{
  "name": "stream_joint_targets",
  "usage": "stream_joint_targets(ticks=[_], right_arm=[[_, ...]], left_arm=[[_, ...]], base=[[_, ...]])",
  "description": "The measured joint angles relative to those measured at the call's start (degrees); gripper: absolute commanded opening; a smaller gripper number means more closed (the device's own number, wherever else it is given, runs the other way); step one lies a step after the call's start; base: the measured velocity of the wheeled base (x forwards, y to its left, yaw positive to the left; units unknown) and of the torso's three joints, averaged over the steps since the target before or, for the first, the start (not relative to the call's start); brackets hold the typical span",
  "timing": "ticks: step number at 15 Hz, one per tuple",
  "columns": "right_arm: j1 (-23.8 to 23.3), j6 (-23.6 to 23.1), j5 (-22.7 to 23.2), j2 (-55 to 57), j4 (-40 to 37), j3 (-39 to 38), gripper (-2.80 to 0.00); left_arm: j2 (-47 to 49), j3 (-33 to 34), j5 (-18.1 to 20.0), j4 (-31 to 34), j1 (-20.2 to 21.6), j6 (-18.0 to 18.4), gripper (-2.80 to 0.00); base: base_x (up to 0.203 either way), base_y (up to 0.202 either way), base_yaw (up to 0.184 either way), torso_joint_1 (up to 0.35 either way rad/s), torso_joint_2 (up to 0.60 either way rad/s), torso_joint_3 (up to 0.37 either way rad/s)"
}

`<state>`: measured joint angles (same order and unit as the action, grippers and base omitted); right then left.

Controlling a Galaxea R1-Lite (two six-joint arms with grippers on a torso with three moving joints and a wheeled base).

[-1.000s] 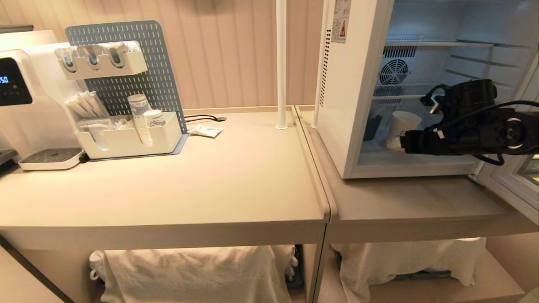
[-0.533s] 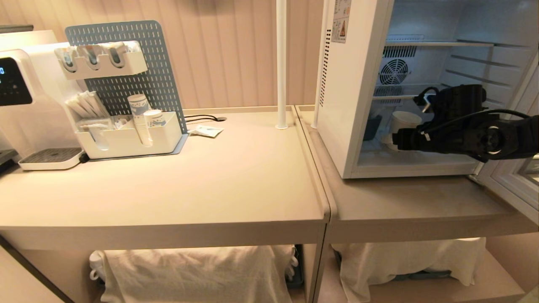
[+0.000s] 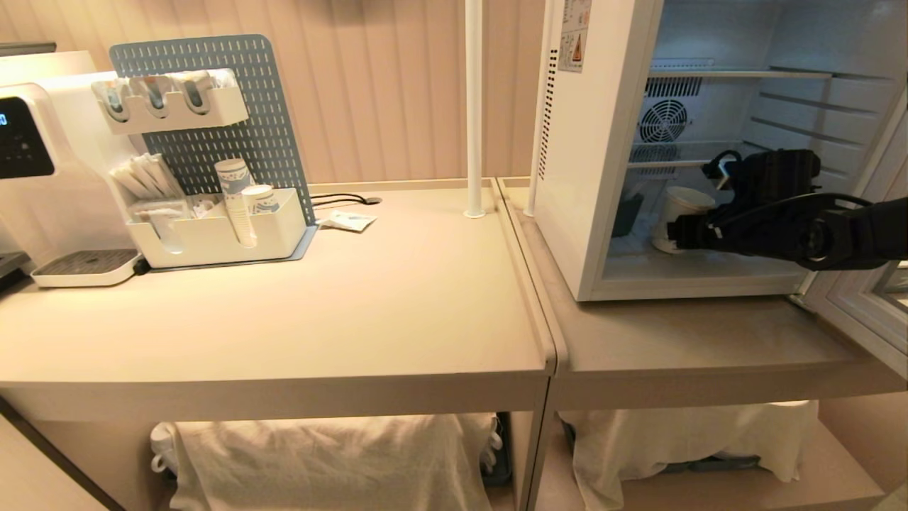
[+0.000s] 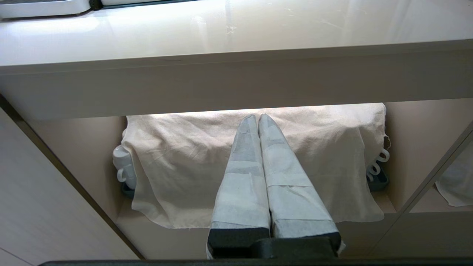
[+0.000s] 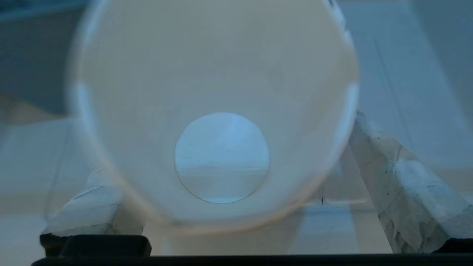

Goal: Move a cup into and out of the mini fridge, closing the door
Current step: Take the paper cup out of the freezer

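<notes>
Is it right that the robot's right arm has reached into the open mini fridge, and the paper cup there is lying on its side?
Not quite: the cup stands upright on the floor of the mini fridge, as the head view shows. The rest holds: the right gripper reaches in through the open front, fingers spread either side of the cup.

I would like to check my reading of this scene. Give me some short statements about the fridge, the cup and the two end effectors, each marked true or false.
1. The mini fridge stands with its door open. True.
2. The cup is on the table. False: it is inside the fridge, on its floor.
3. The right end effector is open around the cup. True.
4. The left end effector is open. False: it is shut, below the table edge.
</notes>
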<state>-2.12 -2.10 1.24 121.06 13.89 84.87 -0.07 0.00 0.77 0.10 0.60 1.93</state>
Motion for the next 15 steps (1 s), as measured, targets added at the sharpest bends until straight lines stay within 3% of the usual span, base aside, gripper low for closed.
stream_joint_targets(ticks=[6,15], right_arm=[[-0.20,0.63,0.20,0.88,0.15,0.07,0.00],[0.22,0.94,0.49,3.27,7.73,0.00,0.00]], left_arm=[[0.00,0.00,0.00,0.00,0.00,0.00,-2.80],[0.00,0.00,0.01,0.00,0.00,0.00,-2.80]], base=[[0.000,0.000,0.000,0.000,0.00,0.000],[0.000,0.000,0.000,0.000,0.00,0.000]])
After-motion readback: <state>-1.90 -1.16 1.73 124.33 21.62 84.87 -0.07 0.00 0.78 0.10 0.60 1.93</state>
